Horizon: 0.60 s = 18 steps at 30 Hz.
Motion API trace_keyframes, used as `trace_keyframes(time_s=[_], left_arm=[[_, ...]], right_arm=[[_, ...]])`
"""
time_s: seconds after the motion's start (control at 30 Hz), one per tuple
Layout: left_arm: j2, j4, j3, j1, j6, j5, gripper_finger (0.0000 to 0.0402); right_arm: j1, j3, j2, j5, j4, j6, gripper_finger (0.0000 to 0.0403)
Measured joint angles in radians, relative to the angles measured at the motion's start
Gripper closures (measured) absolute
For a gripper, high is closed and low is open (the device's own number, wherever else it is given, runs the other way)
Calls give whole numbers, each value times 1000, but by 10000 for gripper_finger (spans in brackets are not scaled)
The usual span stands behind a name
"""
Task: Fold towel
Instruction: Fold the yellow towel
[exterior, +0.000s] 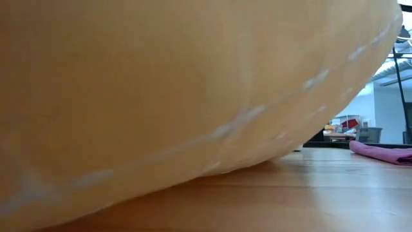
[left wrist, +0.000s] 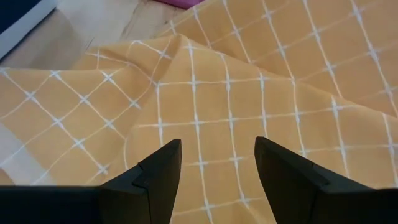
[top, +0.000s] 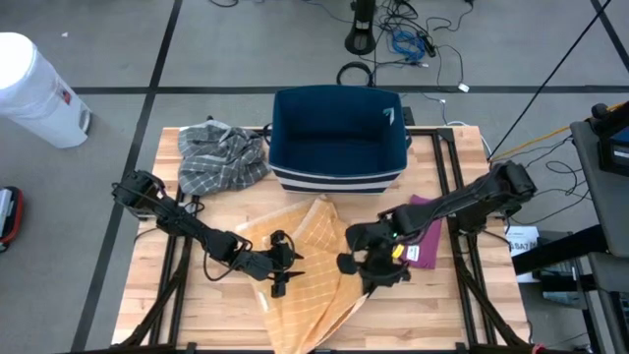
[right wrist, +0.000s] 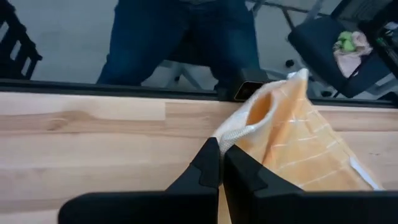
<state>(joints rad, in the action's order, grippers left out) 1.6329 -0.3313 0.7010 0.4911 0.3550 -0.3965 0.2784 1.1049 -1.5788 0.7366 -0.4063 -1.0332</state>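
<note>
Orange towel (top: 300, 265) lies crumpled mid-bench toward the front edge, one end hanging over that edge, so no clean fold yet. In the low view it fills almost everything.

Right gripper (right wrist: 222, 163) is pinched closed on a bunched edge of the towel, on the towel's right side near the front edge. The right wrist view shows cloth rising out of the closed tips, lifted clear of the wood.

Left gripper (left wrist: 217, 163) hovers over the towel's middle, fingers (left wrist: 163, 168) spread apart, nothing between them. The checked cloth below is wrinkled, with a ridge running across just ahead of the tips.

Step, as I read it: grab phase before the fold. One side secured, the other not.

Next move probably needs:
- the left to come down on an edge or corner, not the flat middle, and close on a single layer
- both arms then to pull apart to flatten the cloth before folding it over

Risk: the right's grip is on a bunch, may be more than one layer.

Other stuff on the bench: navy bin (top: 339, 138) at the back edge, grey plaid cloth (top: 222, 155) at the back-left, magenta cloth (top: 428, 234) on the right, under the right arm.
</note>
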Motion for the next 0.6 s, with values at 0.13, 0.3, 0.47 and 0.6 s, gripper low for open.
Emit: trace_keyframes(time_s=[0.13, 0.3, 0.47, 0.6], left_arm=[[0, 0, 0, -2, 0, 0, 191], [0, -10, 0, 2, 2, 0, 191], [0, -24, 0, 14, 2, 0, 191], [0, -27, 0, 13, 2, -1, 191]], right_arm=[[-22, -46, 28, 3, 68, 52, 403], [-66, -94, 31, -2, 158, 188, 403], [-76, -159, 46, -142, 334, 377, 403], [-84, -217, 106, -193, 422, 460, 403]])
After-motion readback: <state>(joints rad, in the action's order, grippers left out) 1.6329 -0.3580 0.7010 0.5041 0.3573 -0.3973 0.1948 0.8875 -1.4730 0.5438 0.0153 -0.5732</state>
